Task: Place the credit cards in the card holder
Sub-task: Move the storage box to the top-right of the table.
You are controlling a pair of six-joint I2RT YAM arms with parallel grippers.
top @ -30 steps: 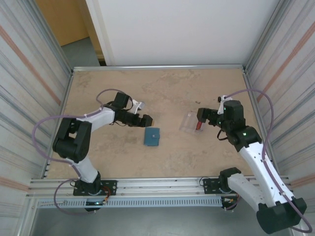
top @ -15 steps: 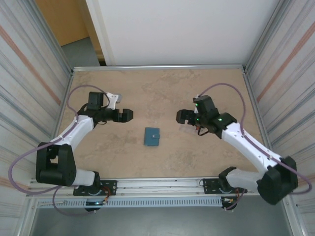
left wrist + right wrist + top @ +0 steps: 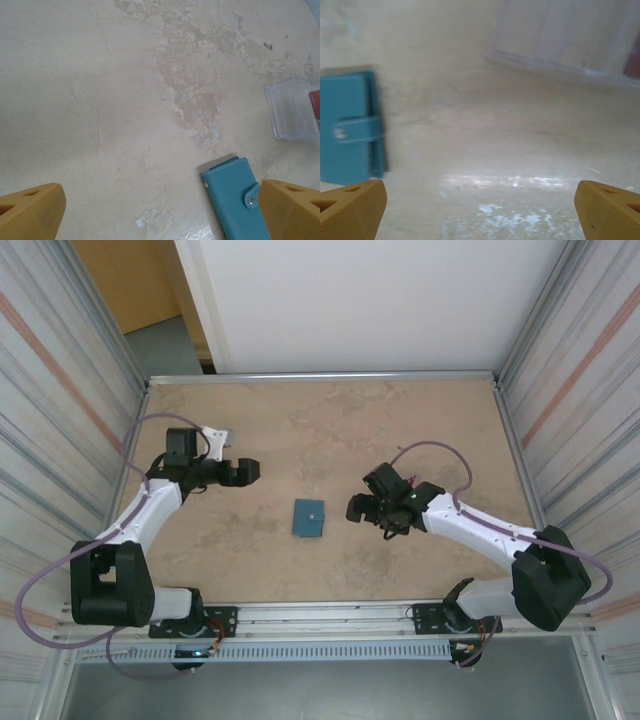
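Observation:
The card holder point(image 3: 309, 518) is a shut teal-blue wallet with a snap tab, lying flat mid-table. It also lies at the lower right of the left wrist view point(image 3: 234, 197) and at the left of the right wrist view point(image 3: 349, 127). A red credit card point(image 3: 315, 102) sits inside a clear plastic case point(image 3: 294, 107), and a red edge of it point(image 3: 632, 65) is blurred. My left gripper point(image 3: 245, 472) hangs open to the wallet's upper left, nothing between its fingers point(image 3: 30, 210). My right gripper point(image 3: 358, 508) is open and empty just right of the wallet, with its arm over the case.
The clear case point(image 3: 560, 35) lies behind the right gripper's fingers point(image 3: 610, 210). Striped walls bound the table on the left and right point(image 3: 120, 440), and an aluminium rail point(image 3: 320, 615) runs along the near edge. Bare tabletop lies at the far side.
The left gripper drew back to the left, away from the wallet. The right gripper swung left and nearer, from beside the clear case to just right of the wallet.

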